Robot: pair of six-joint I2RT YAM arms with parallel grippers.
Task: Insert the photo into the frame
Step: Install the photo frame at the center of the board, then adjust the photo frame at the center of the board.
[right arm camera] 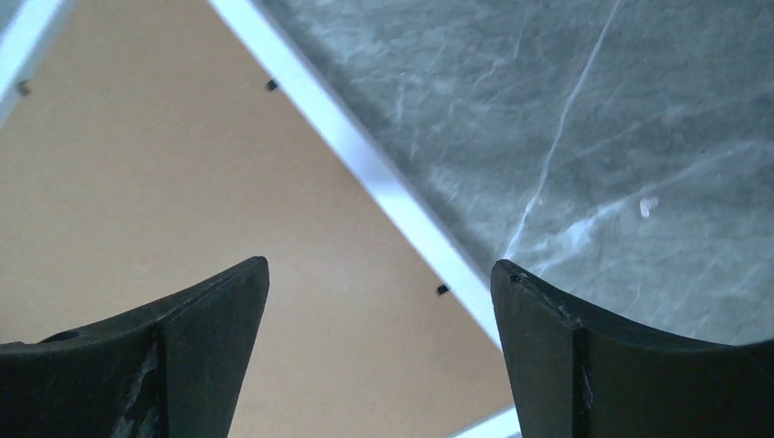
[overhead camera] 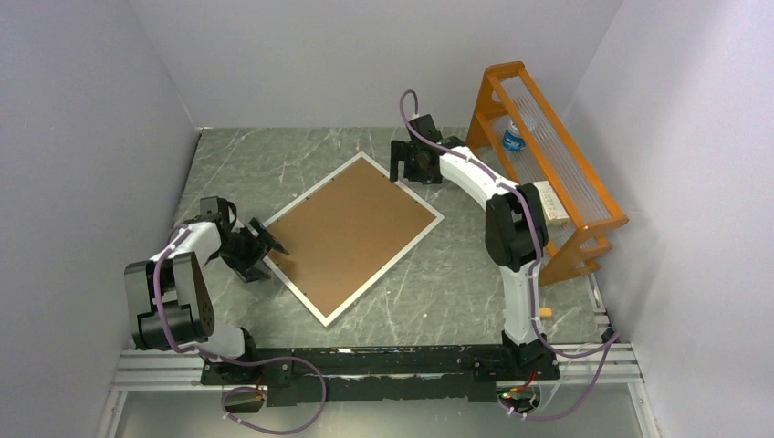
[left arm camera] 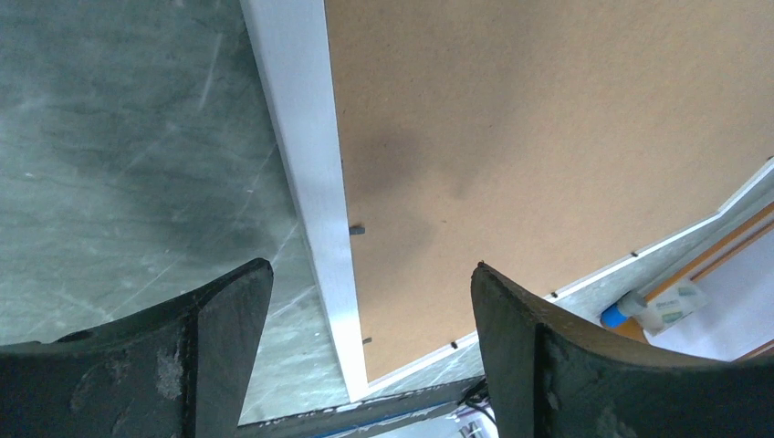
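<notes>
Now | frame point(overhead camera: 384, 271) flat between left fingers point(left arm camera: 183, 356) and right fingers point(right arm camera: 183, 356) | both spread

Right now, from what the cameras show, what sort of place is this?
Probably a robotics lab cell: plain pale walls box in a grey marble-patterned table, and two black-and-white robot arms are bolted to a metal rail at its near edge.

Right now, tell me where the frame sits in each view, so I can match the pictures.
Top external: the frame lies back side up in mid-picture, turned like a diamond.
Left wrist: the frame shows as a white strip running top to bottom, left of centre.
Right wrist: the frame crosses diagonally from top left toward lower right.
Shared landmark: the brown backing board inside the frame.
</notes>
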